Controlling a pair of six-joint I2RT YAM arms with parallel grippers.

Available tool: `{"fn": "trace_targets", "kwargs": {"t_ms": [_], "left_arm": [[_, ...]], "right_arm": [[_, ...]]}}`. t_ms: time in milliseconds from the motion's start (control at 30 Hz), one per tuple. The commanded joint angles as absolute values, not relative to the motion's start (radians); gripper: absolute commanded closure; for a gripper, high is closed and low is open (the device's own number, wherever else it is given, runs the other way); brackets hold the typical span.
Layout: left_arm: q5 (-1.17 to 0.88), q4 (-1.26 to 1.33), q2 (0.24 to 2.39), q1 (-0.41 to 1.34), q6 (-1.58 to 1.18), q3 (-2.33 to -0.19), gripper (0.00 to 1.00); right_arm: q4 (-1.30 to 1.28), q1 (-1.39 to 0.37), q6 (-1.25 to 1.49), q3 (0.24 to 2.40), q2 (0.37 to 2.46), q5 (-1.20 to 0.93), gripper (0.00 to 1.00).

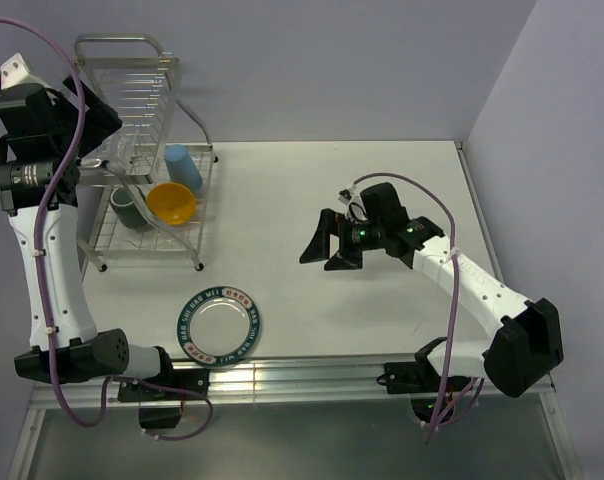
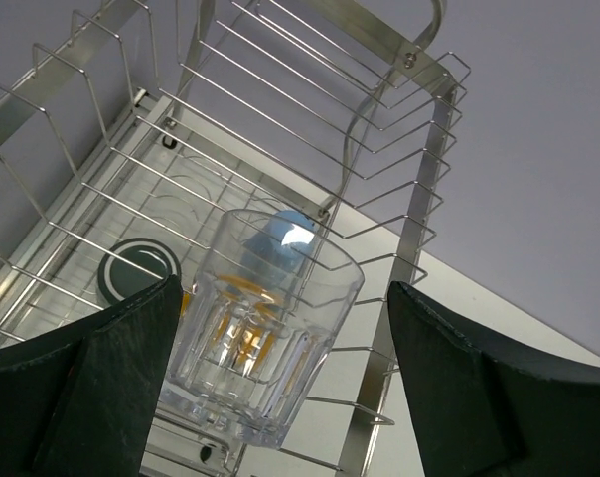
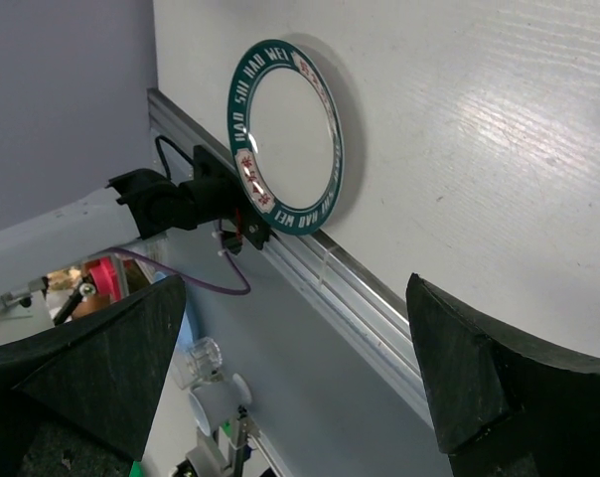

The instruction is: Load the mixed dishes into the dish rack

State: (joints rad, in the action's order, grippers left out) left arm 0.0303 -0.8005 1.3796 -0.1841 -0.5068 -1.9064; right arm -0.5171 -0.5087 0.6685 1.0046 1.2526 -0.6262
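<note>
The chrome wire dish rack (image 1: 119, 42) stands at the back left. Its lower tier holds the light blue cup (image 1: 182, 166), the orange-yellow bowl (image 1: 171, 203) and the dark green-grey mug (image 1: 128, 208). My left gripper (image 2: 280, 298) is raised at the rack's upper tier (image 2: 419, 129) and is open. The small clear glass (image 2: 260, 328) rests tilted on the wires between its fingers, close to the left finger and clear of the right one. The silver plate with the green lettered rim (image 1: 219, 323) lies flat near the table's front edge. My right gripper (image 1: 322, 255) is open and empty over mid-table.
The plate also shows in the right wrist view (image 3: 285, 139), next to the table's metal front rail (image 3: 360, 298). The left arm's base (image 1: 92, 358) sits just left of the plate. Grey walls close the back and right sides.
</note>
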Motion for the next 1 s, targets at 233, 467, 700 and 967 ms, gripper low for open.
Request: {"fn": "trace_targets", "kwargs": {"t_ms": [233,467,700,967], "left_arm": [[0.109,-0.962,1.425,-0.115,-0.439,-1.876,0.15],[0.215,-0.985,1.471,-0.046,-0.379,-1.870,0.15],[0.324,-1.018,1.545,-0.038,-0.387,-1.902,0.14],[0.419,-1.042,1.600,-0.047,-0.422,-1.971,0.12]], "right_arm": [[-0.370,-0.466,0.706,0.937,1.246,-0.683,0.00],[-0.367,-0.414,0.699,0.920,1.223,-0.698,0.00],[-0.379,-0.365,0.687,0.919,1.200,-0.713,0.00],[-0.376,-0.357,0.693,0.920,1.200,-0.712,0.00]]}}
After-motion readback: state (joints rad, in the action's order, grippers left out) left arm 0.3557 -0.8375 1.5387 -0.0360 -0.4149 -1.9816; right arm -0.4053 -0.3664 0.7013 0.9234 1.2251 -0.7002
